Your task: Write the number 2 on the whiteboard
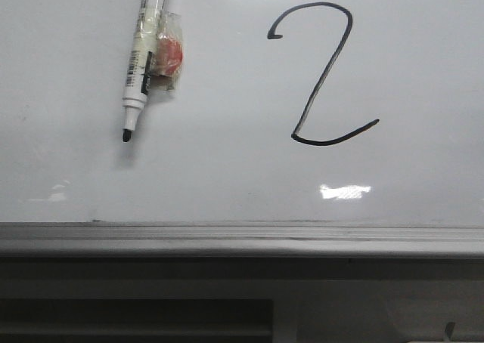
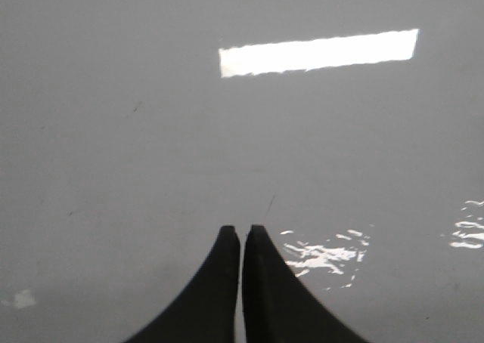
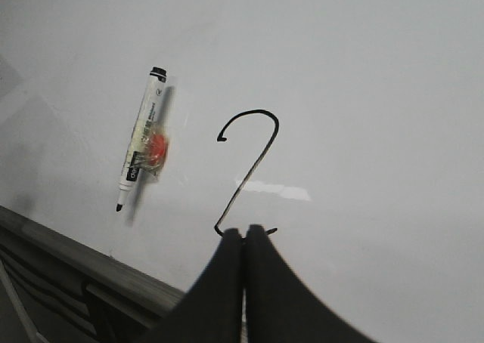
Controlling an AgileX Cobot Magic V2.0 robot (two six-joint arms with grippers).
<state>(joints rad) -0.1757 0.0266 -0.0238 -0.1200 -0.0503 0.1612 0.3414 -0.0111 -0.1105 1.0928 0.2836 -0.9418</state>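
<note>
The number 2 is sitting complete on the whiteboard, toward its upper right in the front view. The marker is lying uncapped at the digit's nine o'clock, apparently set aside now that writing looks done. The right gripper is hovering pinched together and empty, with the digit at its twelve o'clock; the left gripper is likewise pressed closed over bare board.

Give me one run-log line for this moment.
number 2: drawn on whiteboard | marker: uncapped, stuck on board | left gripper: shut, empty | right gripper: shut, empty
</note>
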